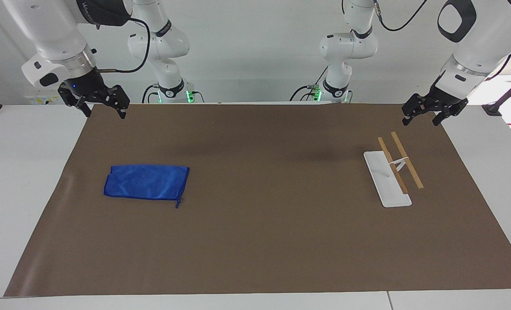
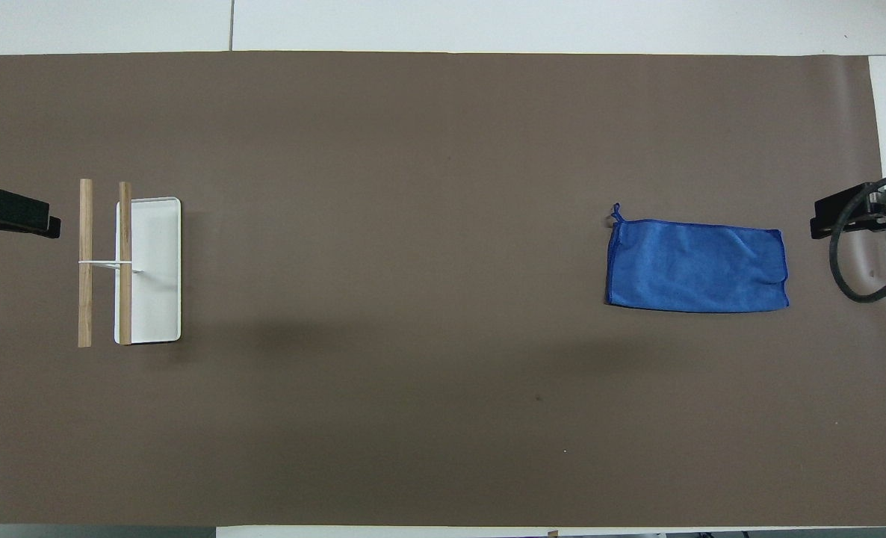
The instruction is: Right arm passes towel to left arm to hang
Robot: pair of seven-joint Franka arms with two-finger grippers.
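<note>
The blue towel [image 1: 147, 182] lies flat and folded on the brown mat toward the right arm's end of the table; it also shows in the overhead view [image 2: 697, 265], its small loop at one corner. My right gripper [image 1: 104, 113], with the blue light, hangs open and empty in the air over the mat's edge at its own end; its tip shows in the overhead view [image 2: 861, 217]. My left gripper [image 1: 421, 119] hangs open and empty over the mat's edge at the left arm's end, beside the rack, and shows in the overhead view [image 2: 13, 213].
A towel rack [image 1: 393, 172] with a white base and two wooden bars stands toward the left arm's end; it shows in the overhead view [image 2: 125, 261]. The brown mat [image 1: 260, 224] covers most of the white table.
</note>
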